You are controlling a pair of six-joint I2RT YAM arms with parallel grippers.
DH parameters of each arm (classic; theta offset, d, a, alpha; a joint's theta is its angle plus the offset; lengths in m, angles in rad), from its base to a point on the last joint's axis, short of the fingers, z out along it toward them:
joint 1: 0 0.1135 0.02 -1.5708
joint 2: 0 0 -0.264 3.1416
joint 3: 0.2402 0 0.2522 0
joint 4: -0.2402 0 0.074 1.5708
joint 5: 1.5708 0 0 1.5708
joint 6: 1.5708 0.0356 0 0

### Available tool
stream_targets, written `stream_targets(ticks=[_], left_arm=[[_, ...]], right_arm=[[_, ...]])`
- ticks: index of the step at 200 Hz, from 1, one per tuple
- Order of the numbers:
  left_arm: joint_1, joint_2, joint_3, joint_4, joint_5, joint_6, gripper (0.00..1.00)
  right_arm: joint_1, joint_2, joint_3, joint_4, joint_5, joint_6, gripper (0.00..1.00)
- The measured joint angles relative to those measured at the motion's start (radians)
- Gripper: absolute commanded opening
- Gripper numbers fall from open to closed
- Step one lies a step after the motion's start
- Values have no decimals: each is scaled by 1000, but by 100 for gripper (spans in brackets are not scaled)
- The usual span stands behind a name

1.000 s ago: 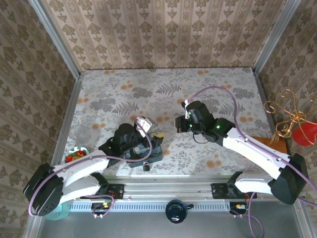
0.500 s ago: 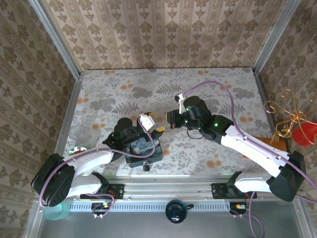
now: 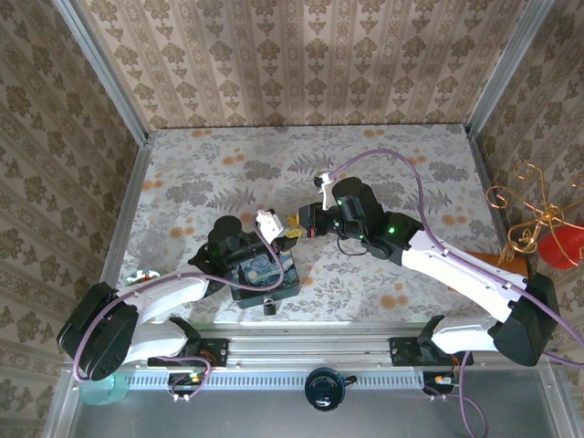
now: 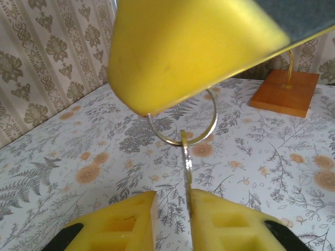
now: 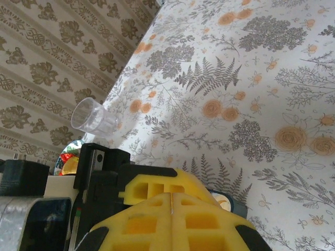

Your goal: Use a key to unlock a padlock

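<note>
top external view first, from your left: a clear plastic cup (image 5: 94,117) stands upright near the table's (image 3: 411,173) left edge. the left arm reaches in from the near-left corner, and its forearm crosses over the blue painted tin (image 3: 263,274). the padlock (image 3: 270,306) sits on the table at the tin's near edge, just beside it, well below both grippers and touched by neither.

up above the tin's far edge, the left gripper (image 3: 286,237) and the right gripper (image 3: 294,222) meet tip to tip.

left wrist view shows you the meeting place. the left gripper's (image 4: 172,201) yellow fingers (image 4: 230,225) stand a little apart, and the key (image 4: 186,157) hangs edge-on in the gap, its blade lying against the inner face of the finger on the right of that view, with a clear slot between it and the other one. the key's thin ring (image 4: 215,116) curves up and runs out of sight behind the big yellow finger (image 4: 193,47) of the right gripper.

right wrist view: the right gripper's (image 5: 171,209) fingers are pressed together to a hairline seam (what sits in that seam is too thin to make out here), with the left gripper's yellow tip right behind them.

further right in the top view, a wooden base (image 3: 500,265) sits at the table's right edge, with the curly gold wire stand (image 3: 529,214) beyond it.
</note>
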Motion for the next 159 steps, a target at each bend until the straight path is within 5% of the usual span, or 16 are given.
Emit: stream_targets(ticks=[48, 74, 88, 111, 159], left_arm=[[13, -3, 0, 5, 18, -4, 1], [20, -6, 0, 6, 16, -5, 0], [24, -10, -1, 1, 4, -3, 0], [25, -27, 0, -32, -32, 24, 0], [17, -34, 30, -159, -190, 169, 0]], right_arm=[[0, 3, 0, 4, 1, 0, 0], [0, 7, 0, 4, 4, 0, 0], [0, 13, 0, 4, 8, 3, 8], [-2, 18, 2, 0, 21, 15, 36], [-32, 24, 20, -11, 34, 87, 42]])
